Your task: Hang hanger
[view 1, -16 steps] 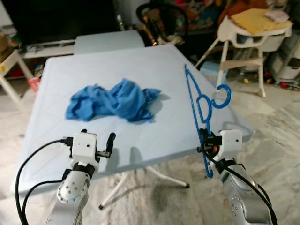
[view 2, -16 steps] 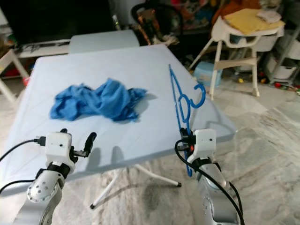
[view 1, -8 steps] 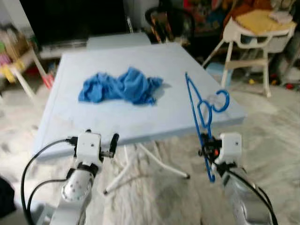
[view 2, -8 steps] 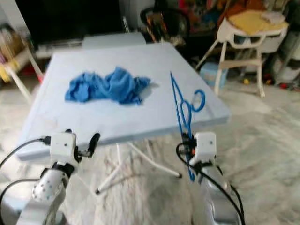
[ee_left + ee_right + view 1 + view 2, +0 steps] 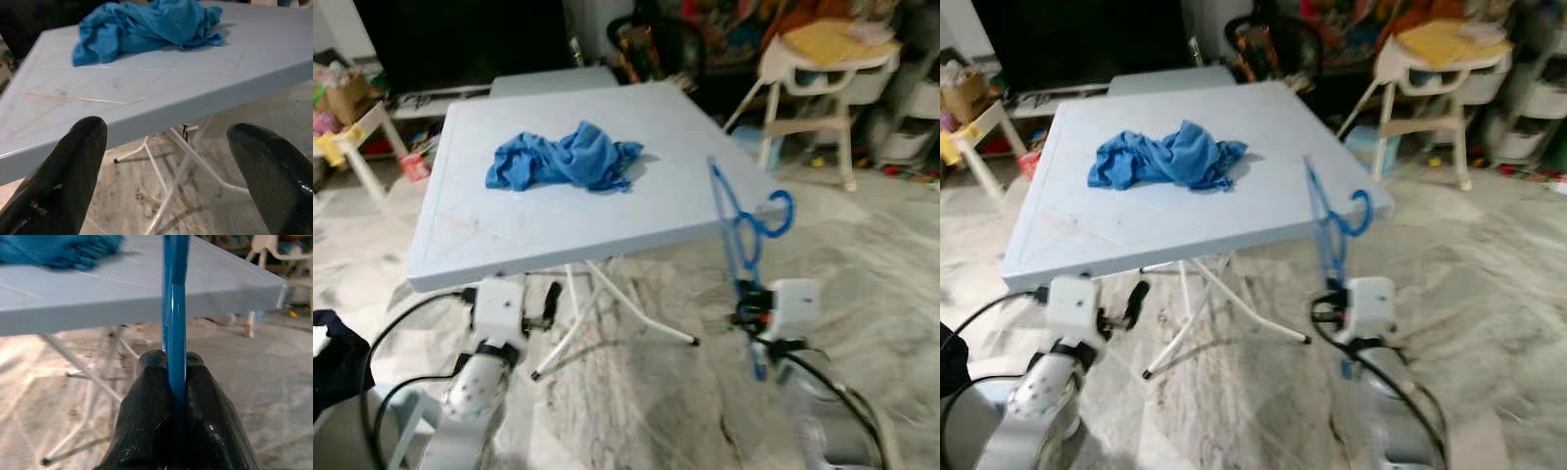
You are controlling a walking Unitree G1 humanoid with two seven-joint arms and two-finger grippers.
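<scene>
Dark cloth [image 5: 333, 354]: a dark bundle at the far left edge of the head views, low by the floor.
Left gripper [image 5: 546, 300]: held in front of and above the counter's near edge, over the marble floor [image 5: 636, 392]; its jaws stand spread wide, with nothing between the two black fingers [image 5: 73, 171] in the left wrist view.
Counter [image 5: 558, 211]: a pale blue folding table with white crossed legs, its top reaching away from the robot.
Blue garment [image 5: 566, 159]: crumpled in a heap on the far half of the counter, well apart from both grippers.
TV stand [image 5: 421, 98]: a low white unit behind the counter, under a dark screen.
Right gripper [image 5: 744, 315]: raised off the counter's right near corner; its jaws are clamped tight on the lower part of the hanger, the fingers [image 5: 151, 406] pressed on either side of the blue bar.
Hanger [image 5: 741, 235]: blue plastic, held in the air just off the counter's right edge, not resting on it. Its long axis runs nearly upright, leaning away from the robot at the top. The hook curls out toward the right above mid-height, and a short end pokes down below the gripper.
High chair [image 5: 822, 69]: white, with a yellowish pad on its tray, standing at the far right beyond the counter.
</scene>
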